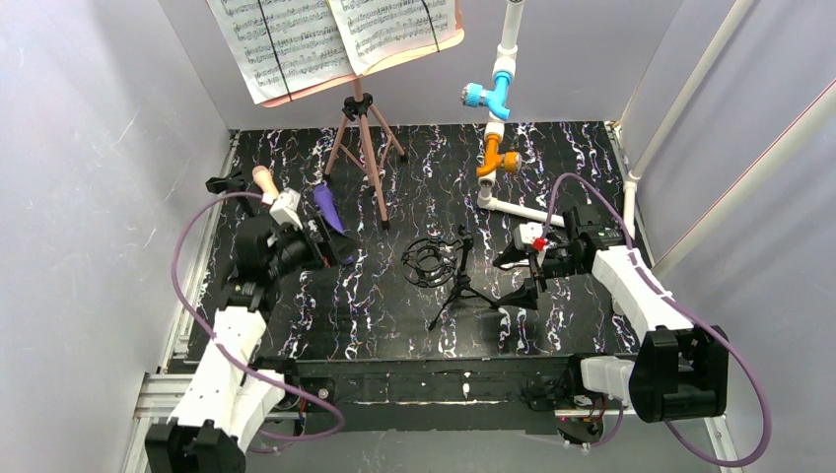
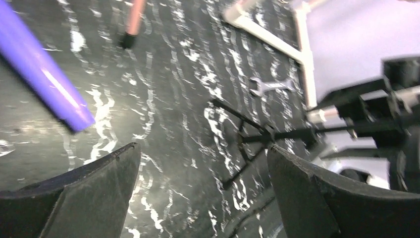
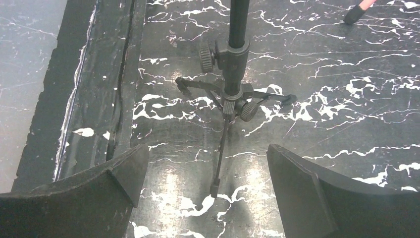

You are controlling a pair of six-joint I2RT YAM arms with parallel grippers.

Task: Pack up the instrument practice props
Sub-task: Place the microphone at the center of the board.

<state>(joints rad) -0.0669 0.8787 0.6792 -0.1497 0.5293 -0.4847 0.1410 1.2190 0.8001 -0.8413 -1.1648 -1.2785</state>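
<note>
Purple microphone [image 1: 328,207] lies on the black marbled table [image 1: 394,325], its smooth plastic tip just beyond the left gripper [image 2: 203,193], whose jaws gape wide and empty. Right gripper [image 3: 208,193] hangs low before the black mic holder [image 3: 233,94] on its 3 thin legs, equally wide, holding nothing; the left wrist view is blurred

Left gripper [image 2: 202,151] agape; purple microphone [image 2: 42,74] nearby

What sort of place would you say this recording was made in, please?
Probably a boxed-in robot test cell rather than a music room: plain pale walls enclose a black marbled tabletop, where a music rest and a valved pipe stand as staged props.
</note>
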